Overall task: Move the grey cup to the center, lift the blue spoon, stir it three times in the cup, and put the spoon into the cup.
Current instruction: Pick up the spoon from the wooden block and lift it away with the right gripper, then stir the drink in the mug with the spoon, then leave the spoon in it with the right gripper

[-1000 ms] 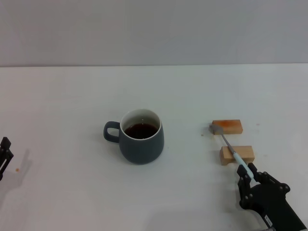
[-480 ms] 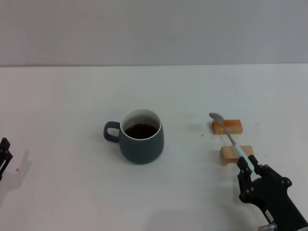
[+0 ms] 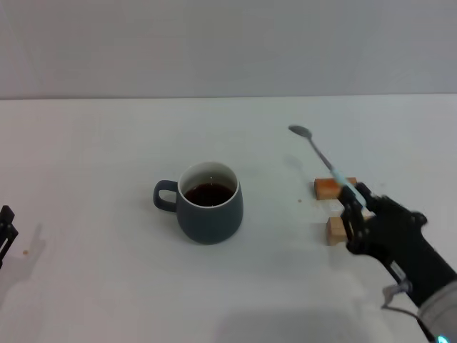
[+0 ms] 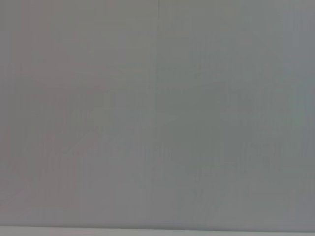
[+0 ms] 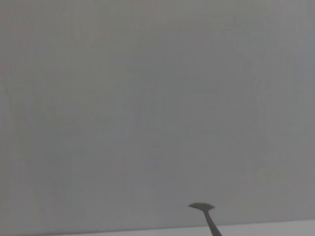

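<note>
The grey cup [image 3: 209,203] stands near the middle of the white table, handle to the left, with dark liquid inside. My right gripper [image 3: 355,204] is shut on the pale blue handle of the blue spoon [image 3: 319,156], held in the air right of the cup. The spoon's metal bowl points up and away toward the back. In the right wrist view only the blue spoon's bowl [image 5: 201,207] and a bit of stem show against the wall. My left gripper [image 3: 6,230] sits parked at the table's left edge.
Two small wooden blocks [image 3: 327,189] [image 3: 335,231] lie on the table right of the cup, partly hidden behind my right gripper. A small brown speck [image 3: 26,251] marks the table near the left gripper. The left wrist view shows only a plain grey wall.
My right gripper has lifted the spoon off the two wooden blocks and moved it up and toward the back. The cup and the left arm have not moved.
</note>
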Motion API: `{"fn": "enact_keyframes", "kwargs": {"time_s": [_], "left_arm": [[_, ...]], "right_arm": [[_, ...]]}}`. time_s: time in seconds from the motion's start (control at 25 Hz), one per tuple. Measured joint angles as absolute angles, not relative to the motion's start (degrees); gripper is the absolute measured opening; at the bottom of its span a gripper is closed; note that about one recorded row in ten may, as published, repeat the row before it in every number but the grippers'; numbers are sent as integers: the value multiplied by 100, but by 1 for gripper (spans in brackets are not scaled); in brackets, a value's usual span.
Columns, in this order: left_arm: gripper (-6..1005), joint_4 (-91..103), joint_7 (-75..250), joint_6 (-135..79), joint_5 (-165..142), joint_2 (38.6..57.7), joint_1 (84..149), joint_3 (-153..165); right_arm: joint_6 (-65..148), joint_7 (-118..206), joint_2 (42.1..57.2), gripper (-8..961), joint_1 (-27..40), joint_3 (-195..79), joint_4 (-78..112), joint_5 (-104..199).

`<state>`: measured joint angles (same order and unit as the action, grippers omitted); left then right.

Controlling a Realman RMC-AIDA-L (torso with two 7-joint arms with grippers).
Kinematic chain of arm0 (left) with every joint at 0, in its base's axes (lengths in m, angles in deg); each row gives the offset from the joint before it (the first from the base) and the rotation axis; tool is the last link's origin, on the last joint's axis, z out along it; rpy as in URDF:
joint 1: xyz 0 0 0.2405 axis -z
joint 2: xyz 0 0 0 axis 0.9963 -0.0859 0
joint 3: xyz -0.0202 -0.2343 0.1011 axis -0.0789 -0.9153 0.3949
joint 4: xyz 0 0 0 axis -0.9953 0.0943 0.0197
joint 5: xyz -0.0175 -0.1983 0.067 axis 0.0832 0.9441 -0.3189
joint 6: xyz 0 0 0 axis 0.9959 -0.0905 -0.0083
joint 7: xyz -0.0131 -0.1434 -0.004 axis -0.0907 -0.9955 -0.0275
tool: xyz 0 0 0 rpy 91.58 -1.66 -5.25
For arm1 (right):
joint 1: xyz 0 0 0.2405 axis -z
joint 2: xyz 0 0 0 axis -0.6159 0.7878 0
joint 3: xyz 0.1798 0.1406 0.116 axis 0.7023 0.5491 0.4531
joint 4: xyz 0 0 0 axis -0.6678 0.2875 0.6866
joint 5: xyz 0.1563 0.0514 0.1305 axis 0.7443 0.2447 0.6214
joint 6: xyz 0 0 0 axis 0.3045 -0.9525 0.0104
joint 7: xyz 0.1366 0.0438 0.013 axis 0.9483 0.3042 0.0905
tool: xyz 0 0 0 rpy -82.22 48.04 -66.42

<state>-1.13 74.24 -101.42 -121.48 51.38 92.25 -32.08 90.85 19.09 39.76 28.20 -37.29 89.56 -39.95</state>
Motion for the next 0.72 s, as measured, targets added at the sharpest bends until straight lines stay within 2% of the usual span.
{"fn": "enact_keyframes", "kwargs": {"time_s": [0.04,0.08,0.12,0.16,0.28,0.32,0.4,0.44,0.48,0.52,0.56,0.6,0.64,0.68,0.72], "left_arm": [[857,-109,7424,-10147,-12148,5138,9227,-3208],[857,-109,7424,-10147,-12148,5138,9227,-3208],[857,-106,7424,-10147,-12148,5138,9227,-3214],[857,-105,7424,-10147,-12148,5138,9228,-3218],[857,-89,7417,-10149,-12147,5132,9228,-3235],[857,-82,7410,-10148,-12146,5130,9228,-3239],[857,-71,7407,-10149,-12134,5129,9228,-3247],[857,-66,7406,-10149,-12125,5129,9228,-3250],[857,-66,7406,-10149,-12125,5129,9228,-3250],[857,-63,7405,-10149,-12121,5129,9228,-3254],[857,-61,7406,-10149,-12119,5129,9228,-3254],[857,-62,7406,-10149,-12119,5129,9228,-3254],[857,-59,7413,-10131,-12115,5129,9231,-3255],[857,-59,7413,-10131,-12115,5129,9231,-3255],[857,-44,7418,-10107,-12114,5130,9243,-3255]], "right_arm": [[8451,1609,3819,165,2837,-3369,9438,-3993],[8451,1609,3819,165,2837,-3369,9438,-3993],[7624,1316,3729,165,2907,-2907,9862,-3989],[7193,1178,3699,165,2961,-2640,10050,-3989],[6286,940,3705,165,3137,-2064,10418,-4008],[5468,583,3810,165,3393,-1470,10794,-4136],[5147,415,3870,165,3510,-1245,10970,-4210],[4445,3,4091,165,3884,-718,11414,-4437],[4445,3,4091,165,3884,-718,11414,-4437],[3686,-252,4393,165,4295,-197,11878,-4824],[3686,-252,4393,165,4295,-197,11878,-4824],[3328,-318,4546,165,4473,18,12071,-5073],[2616,-333,5014,165,4900,436,12531,-5854],[2616,-333,5014,165,4900,436,12531,-5854],[1974,-312,5454,165,5214,709,12907,-6573]]}}
